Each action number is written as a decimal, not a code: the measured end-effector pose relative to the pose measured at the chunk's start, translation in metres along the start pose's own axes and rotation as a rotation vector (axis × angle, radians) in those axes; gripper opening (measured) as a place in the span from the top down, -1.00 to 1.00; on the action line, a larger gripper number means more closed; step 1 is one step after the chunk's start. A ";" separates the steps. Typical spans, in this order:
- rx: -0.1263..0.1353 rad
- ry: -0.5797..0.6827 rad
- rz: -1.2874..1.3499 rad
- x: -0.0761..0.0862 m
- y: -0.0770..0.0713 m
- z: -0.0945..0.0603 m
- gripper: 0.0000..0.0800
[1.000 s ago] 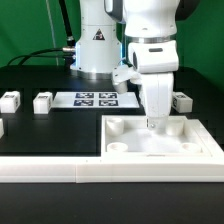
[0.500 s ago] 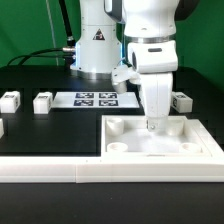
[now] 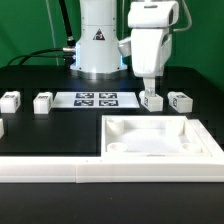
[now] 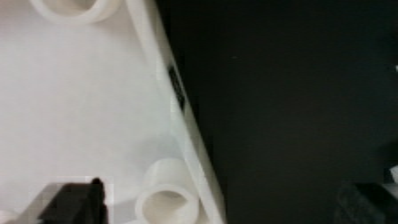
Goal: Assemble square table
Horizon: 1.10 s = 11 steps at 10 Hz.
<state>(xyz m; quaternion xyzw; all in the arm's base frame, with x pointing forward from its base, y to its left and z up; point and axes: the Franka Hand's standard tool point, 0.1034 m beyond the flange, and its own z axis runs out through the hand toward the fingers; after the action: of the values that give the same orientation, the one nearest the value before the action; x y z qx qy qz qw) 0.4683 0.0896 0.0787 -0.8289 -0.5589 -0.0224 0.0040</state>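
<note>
The white square tabletop slab (image 3: 160,140) lies flat at the front right of the exterior view, rim and round corner sockets facing up. My gripper (image 3: 147,88) hangs above the slab's rim, in front of a small white tagged leg (image 3: 152,100). A second leg (image 3: 181,101) lies to the right of that one, and two more legs (image 3: 42,101) (image 3: 10,100) lie at the exterior view's left. In the wrist view the gripper (image 4: 231,205) is open and empty. Beneath it are the slab's rim (image 4: 164,90), a corner socket (image 4: 166,203) and the black table.
The marker board (image 3: 95,99) lies flat behind the slab, in front of the robot base (image 3: 98,50). A long white border wall (image 3: 110,170) runs along the front. Another white piece (image 3: 1,127) shows at the exterior view's left edge.
My gripper has risen almost straight up from the slab. It now hangs over the slab's rim. The slab has not moved.
</note>
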 end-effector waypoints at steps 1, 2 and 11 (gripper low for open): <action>0.004 0.000 0.005 -0.001 0.002 0.003 -0.62; 0.005 -0.001 0.013 -0.002 0.002 0.004 -0.62; 0.019 0.022 0.816 0.012 -0.037 0.011 -0.62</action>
<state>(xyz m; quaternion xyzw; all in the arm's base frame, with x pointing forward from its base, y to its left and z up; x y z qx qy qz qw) 0.4387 0.1153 0.0672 -0.9823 -0.1840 -0.0225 0.0262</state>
